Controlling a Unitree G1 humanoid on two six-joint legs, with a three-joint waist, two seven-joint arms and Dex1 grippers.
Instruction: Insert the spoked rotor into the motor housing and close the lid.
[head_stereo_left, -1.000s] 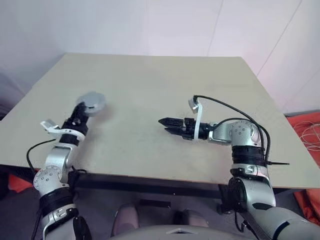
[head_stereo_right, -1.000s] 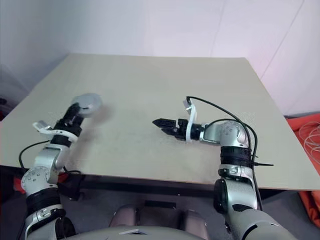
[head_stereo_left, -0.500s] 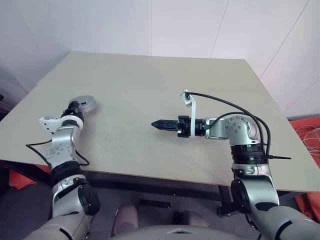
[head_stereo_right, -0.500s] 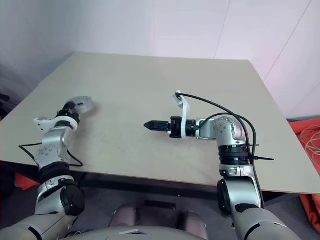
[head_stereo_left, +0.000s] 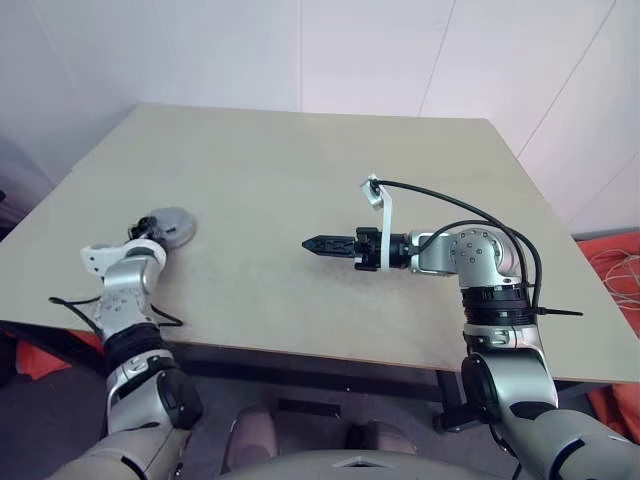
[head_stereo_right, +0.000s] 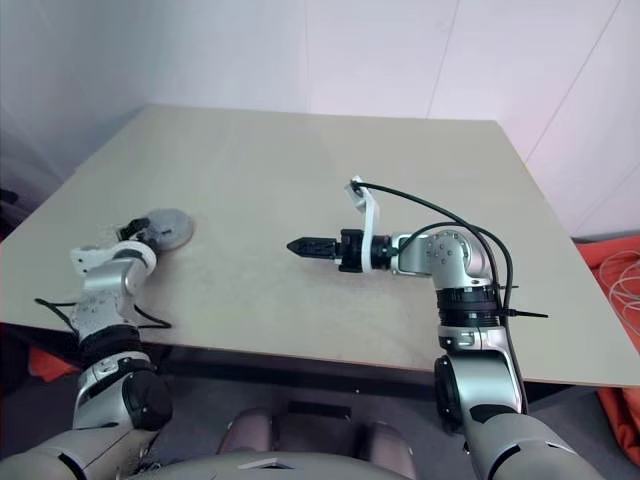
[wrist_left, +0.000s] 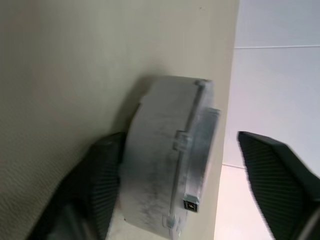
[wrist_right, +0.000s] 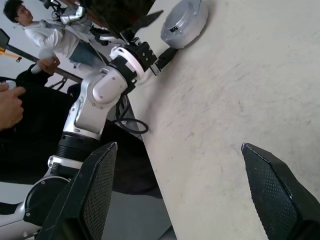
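Head views: the housing (head_stereo_left: 170, 224) lies flat on the table (head_stereo_left: 300, 170) near its left edge. The left gripper (head_stereo_left: 143, 228) sits at the housing, fingers spread. The right gripper (head_stereo_left: 318, 244) hovers mid-table, well apart, pointing left. Left wrist view: one finger (wrist_left: 102, 175) touches the housing (wrist_left: 170, 165); the other stands clear. Right wrist view: fingers (wrist_right: 92, 185) wide, nothing between; a person (wrist_right: 45, 35) stands behind.

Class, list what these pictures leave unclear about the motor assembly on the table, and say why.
- Closed motor housing: head views show it too small to tell whether the lid seats fully.
- Spoked rotor: presumably inside, hidden by the lid.
- Left wrist view: housing blurred, its lower edge cut off.
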